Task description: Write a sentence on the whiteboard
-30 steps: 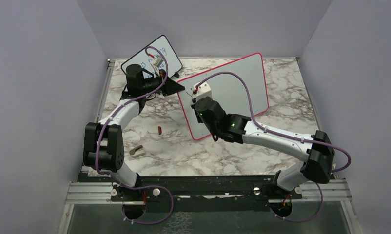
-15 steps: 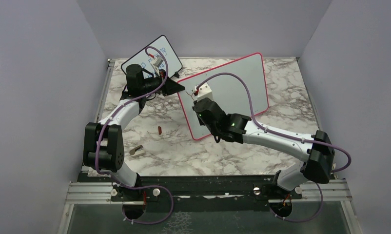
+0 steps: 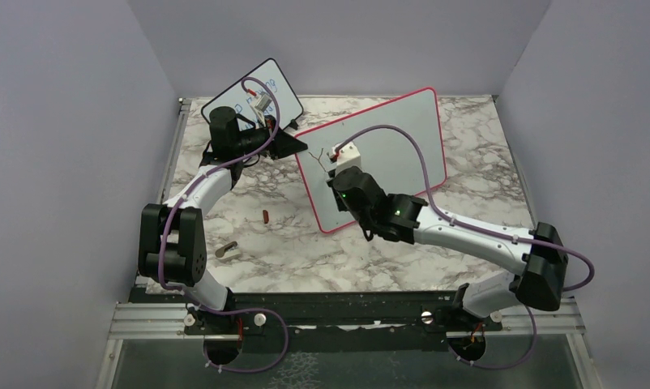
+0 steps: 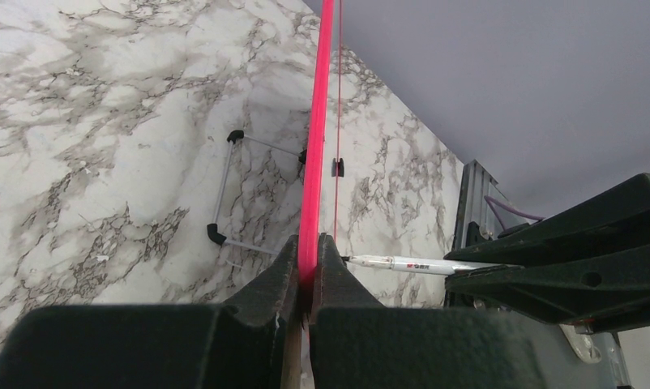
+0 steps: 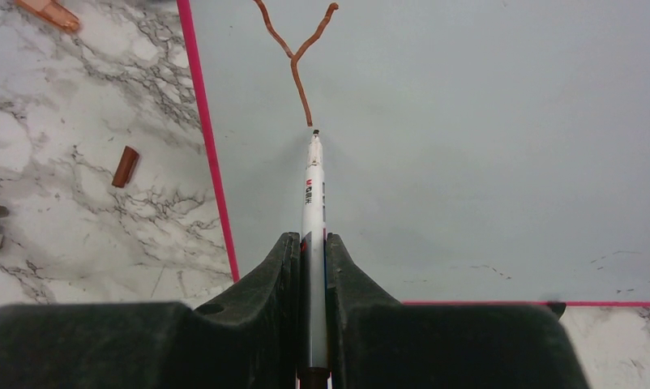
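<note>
From above, the whiteboard (image 3: pixel 395 134) is standing tilted at the far middle of the marble table (image 3: pixel 484 170). The left gripper (image 3: pixel 302 148) is pinching its left edge, probably so that it is not sliding under the pen. In the left wrist view, the jaws are pressing tightly on the red-pink frame (image 4: pixel 317 121). In the right wrist view, the right gripper (image 5: pixel 312 243) is clamping a white marker (image 5: pixel 313 190). Its tip is resting just below the sentence (image 5: pixel 296 49), which is only a "Y" so far.

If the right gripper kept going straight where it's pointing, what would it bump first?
The marker in the right gripper would press into the whiteboard, just below the brownish Y stroke; its tip looks almost touching.
</note>
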